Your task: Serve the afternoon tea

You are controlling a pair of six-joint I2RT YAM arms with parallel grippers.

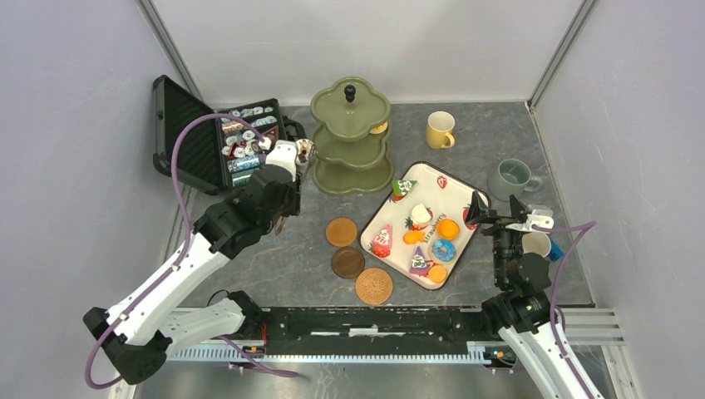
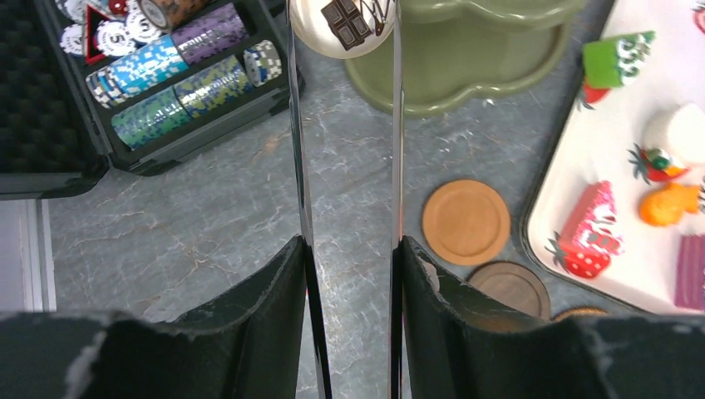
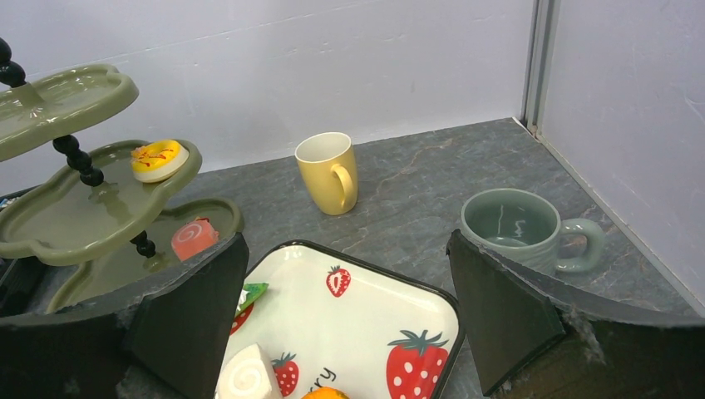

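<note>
My left claw (image 1: 303, 153) is clenched on a round chocolate-topped cake (image 2: 345, 23). The green stand (image 1: 337, 112) lies just to its right, with the bottom tier nearest. My right claw (image 1: 497, 209) hangs wide open.

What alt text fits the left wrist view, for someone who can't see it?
The left fingers pinch a round cream toy cake with chocolate pieces on top, beside the olive-green stand's bottom tier. A black case of poker chips lies on the left; brown coasters and a white tray of toy cakes on the right.
</note>
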